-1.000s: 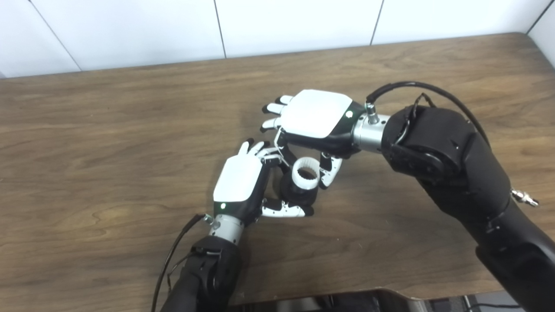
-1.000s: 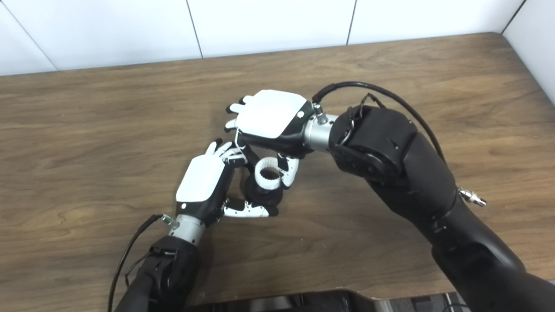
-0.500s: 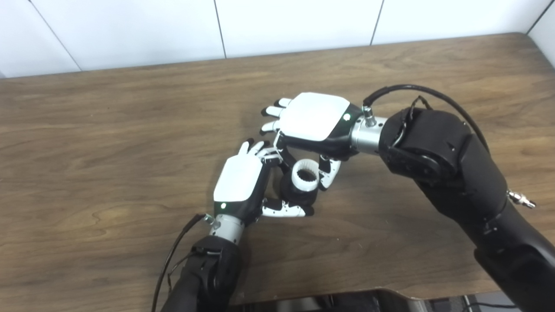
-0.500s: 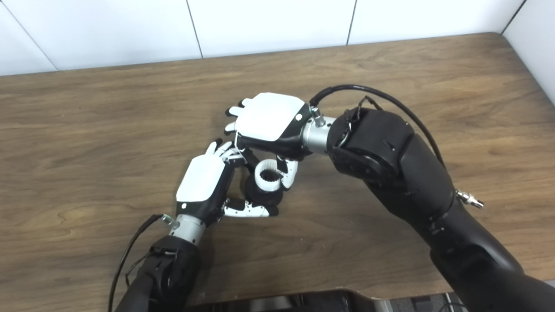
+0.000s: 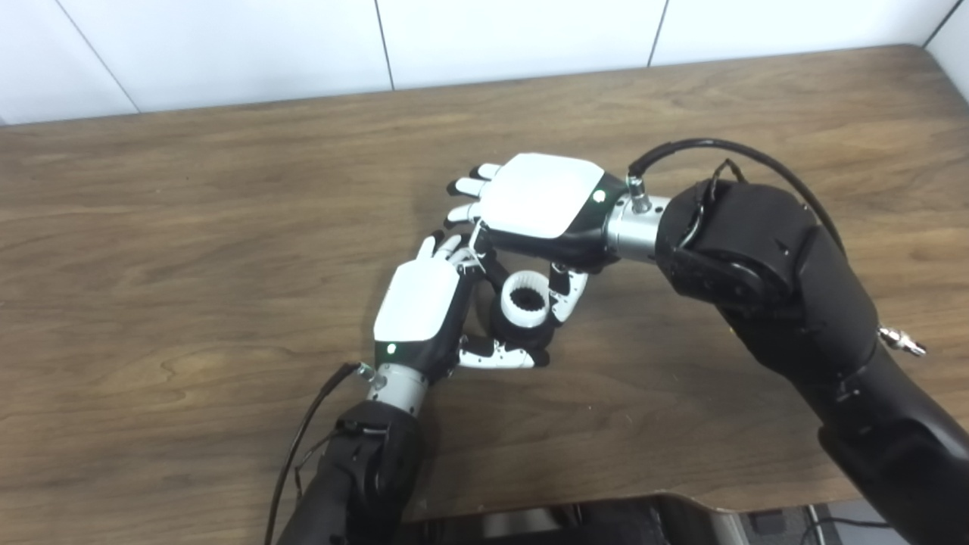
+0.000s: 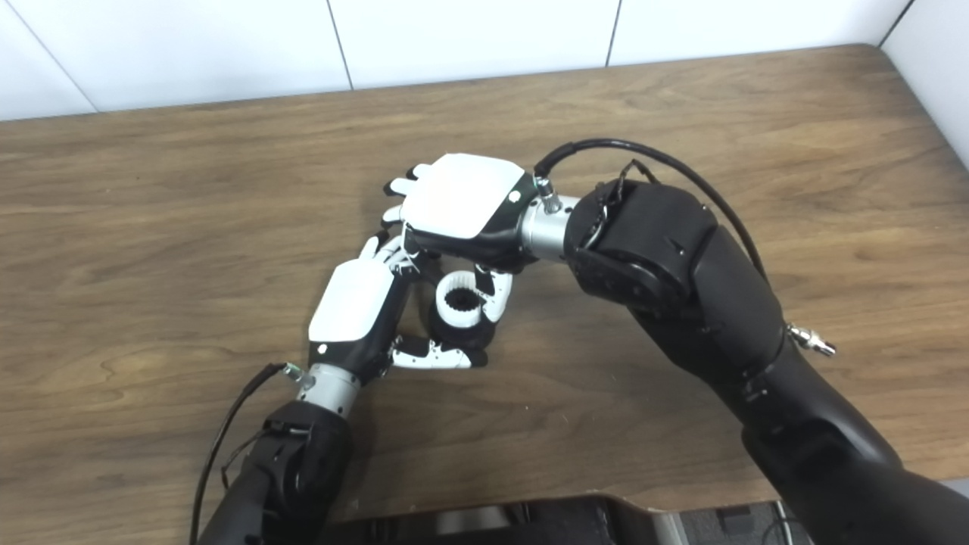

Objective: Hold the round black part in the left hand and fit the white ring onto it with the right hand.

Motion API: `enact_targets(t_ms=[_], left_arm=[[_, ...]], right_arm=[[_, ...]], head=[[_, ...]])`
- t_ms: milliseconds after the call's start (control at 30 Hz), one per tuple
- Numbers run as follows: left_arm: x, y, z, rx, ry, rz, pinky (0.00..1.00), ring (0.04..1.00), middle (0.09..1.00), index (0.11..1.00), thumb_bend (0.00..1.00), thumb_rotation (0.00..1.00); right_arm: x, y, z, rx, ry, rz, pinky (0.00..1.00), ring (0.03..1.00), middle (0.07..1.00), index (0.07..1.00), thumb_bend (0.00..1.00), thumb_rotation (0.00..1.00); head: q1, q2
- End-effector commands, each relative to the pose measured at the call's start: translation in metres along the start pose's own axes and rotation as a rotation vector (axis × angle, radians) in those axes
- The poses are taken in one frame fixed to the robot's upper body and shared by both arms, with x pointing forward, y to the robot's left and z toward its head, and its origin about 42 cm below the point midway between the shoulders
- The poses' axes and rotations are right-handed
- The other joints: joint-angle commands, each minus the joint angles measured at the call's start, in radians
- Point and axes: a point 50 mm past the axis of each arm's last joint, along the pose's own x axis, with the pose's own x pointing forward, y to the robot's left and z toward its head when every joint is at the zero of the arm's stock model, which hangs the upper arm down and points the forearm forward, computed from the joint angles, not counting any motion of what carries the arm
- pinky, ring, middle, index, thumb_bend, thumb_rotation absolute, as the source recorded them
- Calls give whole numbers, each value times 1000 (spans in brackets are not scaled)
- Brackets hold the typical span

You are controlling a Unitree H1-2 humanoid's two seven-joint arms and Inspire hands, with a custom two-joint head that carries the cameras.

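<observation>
The round black part [image 5: 522, 334] stands on the table [image 5: 189, 250] near its middle, cupped by my left hand [image 5: 420, 314], whose thumb and fingers wrap its sides. A white toothed ring [image 5: 524, 299] sits on top of the black part. My right hand [image 5: 541, 204] hovers palm down over it, its thumb [image 5: 566, 294] and a finger pinching the ring's sides. How deep the ring sits on the part is hidden by the hands. In the right eye view the ring [image 6: 462, 299] shows the same.
The brown wooden table runs to a white tiled wall [image 5: 454, 38] at the back. A black cable [image 5: 303, 439] trails from the left wrist, another loops over the right forearm [image 5: 757, 250]. A dark edge [image 5: 575, 522] shows at the bottom.
The whole picture has shifted a little, so the camera moved. The right hand has come down and slightly left with the ring, which now sits lower on the black part.
</observation>
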Motion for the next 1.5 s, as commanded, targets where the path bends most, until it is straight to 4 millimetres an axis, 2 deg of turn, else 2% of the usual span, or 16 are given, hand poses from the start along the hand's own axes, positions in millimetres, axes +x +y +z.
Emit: enact_targets(t_ms=[0,1467], left_arm=[[-3,-10,3,9,1,-75,1000,927,818,481,526,58],[-1,-7,6,7,-4,-69,1000,917,815,481,525,57]], right_arm=[[-1,-13,-2,-24,3,-63,1000,1000,919,483,526,138],[0,1,-4,-3,8,-10,1000,1000,906,484,526,137]], head=[[0,0],[-7,14]])
